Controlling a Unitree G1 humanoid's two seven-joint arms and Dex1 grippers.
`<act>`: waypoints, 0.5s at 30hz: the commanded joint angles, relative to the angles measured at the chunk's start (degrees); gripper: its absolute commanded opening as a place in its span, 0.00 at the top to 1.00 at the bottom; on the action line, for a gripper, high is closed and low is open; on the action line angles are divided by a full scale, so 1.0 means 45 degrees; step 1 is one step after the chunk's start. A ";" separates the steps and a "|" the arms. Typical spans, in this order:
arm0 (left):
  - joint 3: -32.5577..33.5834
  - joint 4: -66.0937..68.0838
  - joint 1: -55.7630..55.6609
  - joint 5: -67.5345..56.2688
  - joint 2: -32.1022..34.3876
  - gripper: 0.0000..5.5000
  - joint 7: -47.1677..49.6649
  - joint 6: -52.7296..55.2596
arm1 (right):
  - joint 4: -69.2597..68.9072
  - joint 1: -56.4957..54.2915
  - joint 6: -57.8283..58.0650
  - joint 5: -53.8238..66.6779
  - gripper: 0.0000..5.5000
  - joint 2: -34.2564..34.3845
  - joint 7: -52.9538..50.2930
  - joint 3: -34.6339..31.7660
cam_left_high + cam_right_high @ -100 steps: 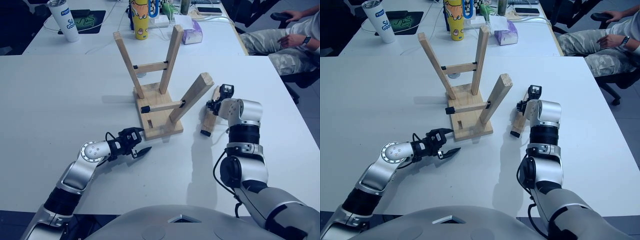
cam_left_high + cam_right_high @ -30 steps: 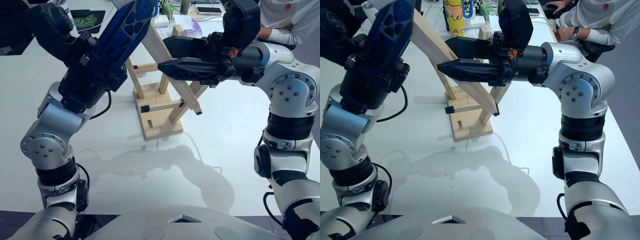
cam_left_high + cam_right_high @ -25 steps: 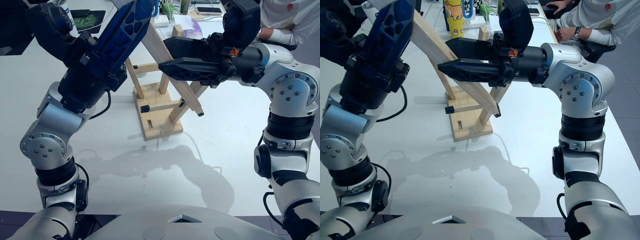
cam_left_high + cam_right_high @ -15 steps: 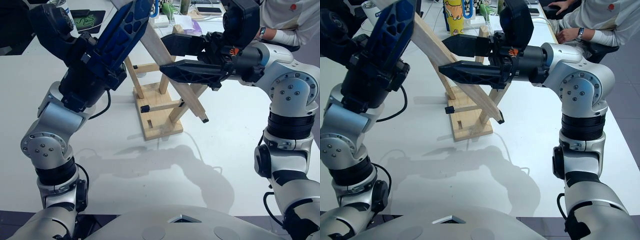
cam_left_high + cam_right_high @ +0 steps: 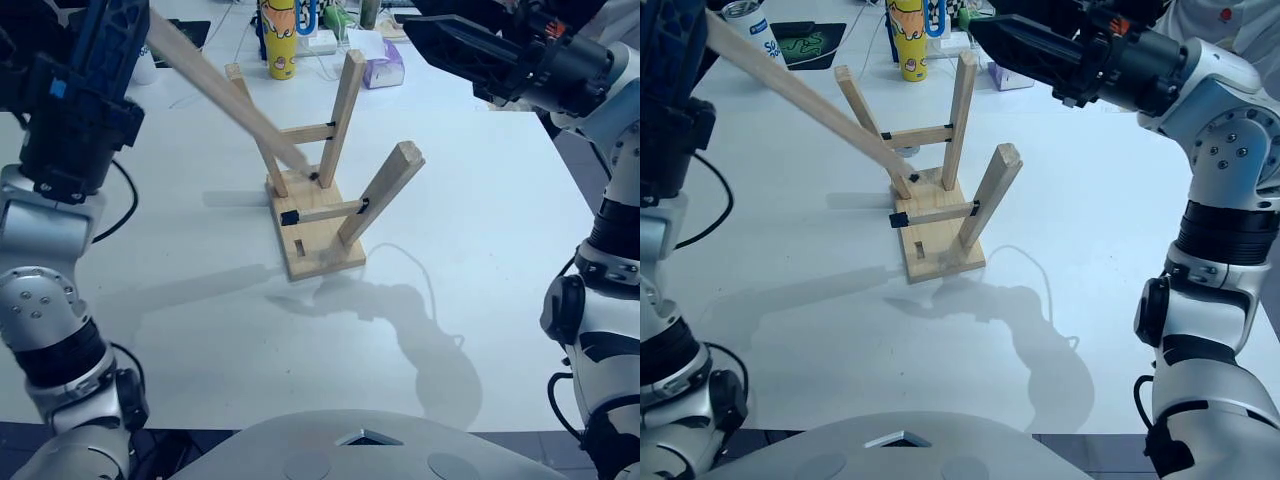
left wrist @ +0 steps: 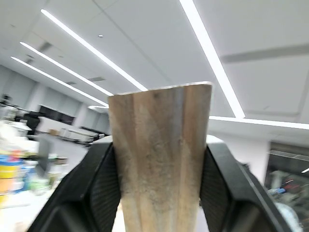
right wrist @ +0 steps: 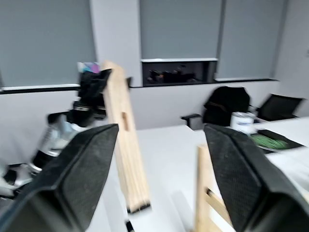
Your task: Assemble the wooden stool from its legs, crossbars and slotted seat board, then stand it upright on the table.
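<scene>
Left eye view: left tool (image 5: 118, 35) pinches the long pale wooden leg (image 5: 200, 68), slanting from upper left down to the slotted wooden seat board (image 5: 312, 262) on the white worktop (image 5: 480, 220), centre; right tool (image 5: 430, 25) spread, empty, upper right

Two head cameras look down from high at the white table (image 5: 480, 230) — both see the same upside-down stool (image 5: 318, 250). The left wrist camera sits right against a wooden leg (image 6: 161, 159), facing the ceiling (image 6: 145, 43). The right wrist camera looks across the room, farther from that leg.
</scene>
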 commanded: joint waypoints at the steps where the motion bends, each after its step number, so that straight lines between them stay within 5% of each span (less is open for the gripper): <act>1: 0.0311 -0.0273 0.1268 0.0913 0.0434 0.63 -0.0709 0.0027 | -0.0197 0.1269 -0.0060 -0.0422 0.40 -0.0833 0.1227 0.0439; 15: -0.2595 0.0473 0.2630 0.5381 -0.0852 0.63 -0.2487 -0.1114 | -0.0686 0.2118 0.0578 -0.1049 0.40 -0.0686 0.0726 0.1332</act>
